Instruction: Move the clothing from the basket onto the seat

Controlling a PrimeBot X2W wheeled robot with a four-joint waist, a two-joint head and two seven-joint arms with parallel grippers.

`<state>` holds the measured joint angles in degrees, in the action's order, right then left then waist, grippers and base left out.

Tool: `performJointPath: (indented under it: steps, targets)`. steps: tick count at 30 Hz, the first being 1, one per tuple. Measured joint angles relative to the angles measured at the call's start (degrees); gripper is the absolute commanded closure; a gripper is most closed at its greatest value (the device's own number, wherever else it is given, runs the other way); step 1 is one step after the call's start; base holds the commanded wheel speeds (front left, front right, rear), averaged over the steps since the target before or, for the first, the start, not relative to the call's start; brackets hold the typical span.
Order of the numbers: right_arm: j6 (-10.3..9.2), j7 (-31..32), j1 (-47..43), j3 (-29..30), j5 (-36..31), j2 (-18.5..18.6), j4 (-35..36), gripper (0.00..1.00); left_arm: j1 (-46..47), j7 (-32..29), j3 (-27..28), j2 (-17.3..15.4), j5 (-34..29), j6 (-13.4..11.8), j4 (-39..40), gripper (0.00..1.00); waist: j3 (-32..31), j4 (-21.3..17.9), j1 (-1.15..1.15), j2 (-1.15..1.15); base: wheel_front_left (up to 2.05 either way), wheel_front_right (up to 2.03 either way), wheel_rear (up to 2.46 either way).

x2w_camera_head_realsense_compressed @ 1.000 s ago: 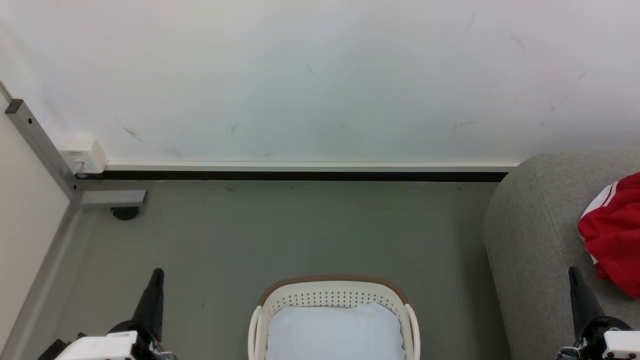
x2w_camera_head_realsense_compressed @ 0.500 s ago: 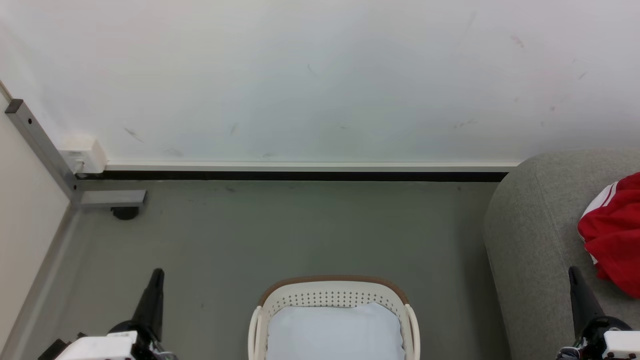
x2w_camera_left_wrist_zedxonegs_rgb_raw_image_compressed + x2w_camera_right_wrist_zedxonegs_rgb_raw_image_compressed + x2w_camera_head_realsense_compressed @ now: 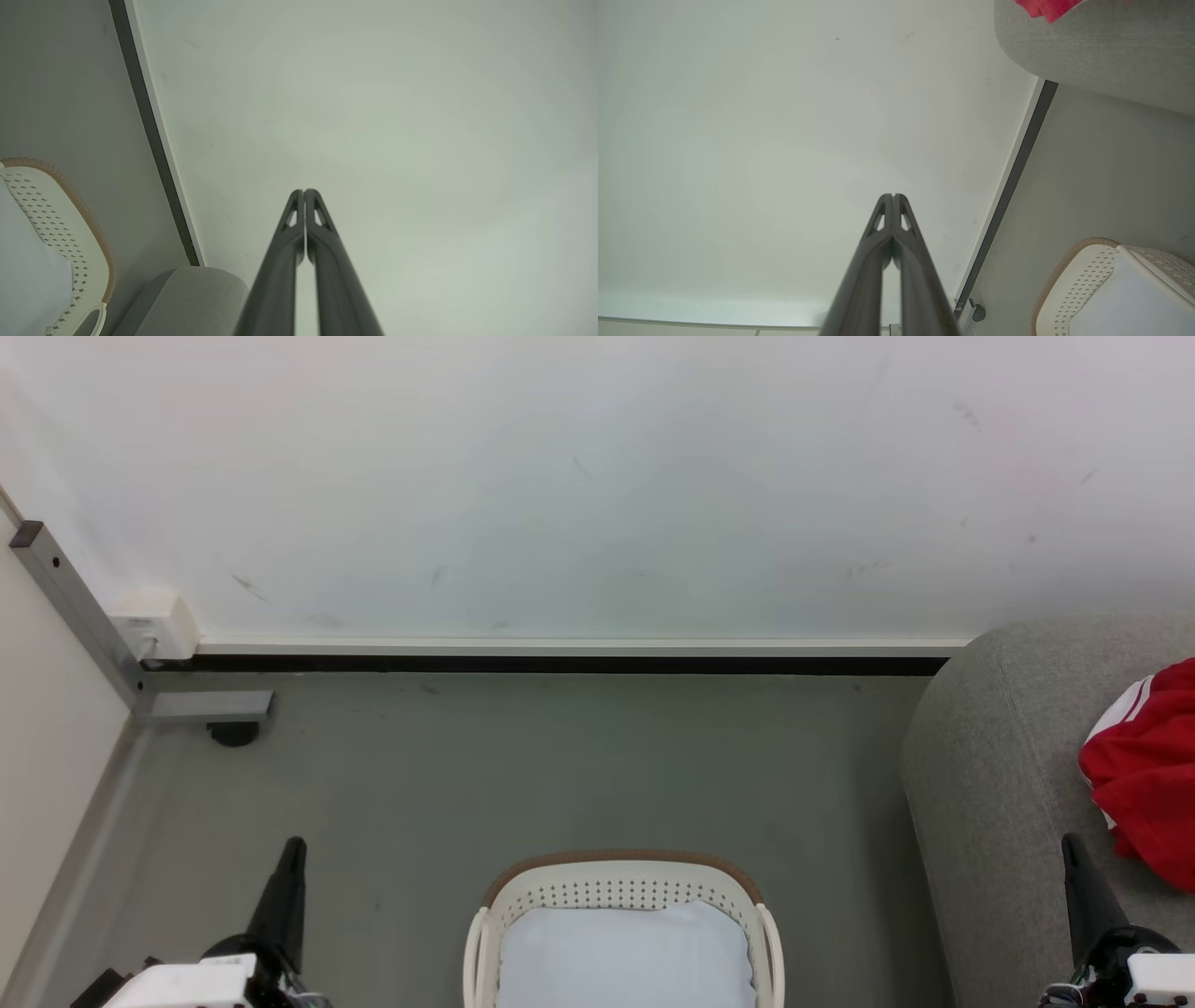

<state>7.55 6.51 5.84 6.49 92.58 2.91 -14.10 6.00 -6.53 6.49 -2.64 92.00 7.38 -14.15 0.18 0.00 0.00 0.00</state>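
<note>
Head view: left gripper (image 3: 293, 847) and right gripper (image 3: 1071, 842) are both pinched fully shut and hold nothing, fingers pointing toward the wall. It reads as a parked pose, with the job likely finished. The basket (image 3: 616, 861) sits between the two finger pairs, showing its pale bottom and no garment. The clothing (image 3: 1144, 775) lies on the seat (image 3: 990, 784), just past the right fingers on their outer side. It is bright red and crumpled, with a white striped panel at the top.
</note>
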Motion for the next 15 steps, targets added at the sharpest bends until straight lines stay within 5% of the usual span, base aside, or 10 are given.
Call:
performJointPath:
  steps: [15]
  targets:
    - [0.0,0.01,0.0,0.01,-0.01,-0.01,0.0,1.0,0.0,0.0,0.0,0.0,0.0,0.0,0.0,1.0,0.0,0.0,0.0,0.0,0.0,0.0,0.0]
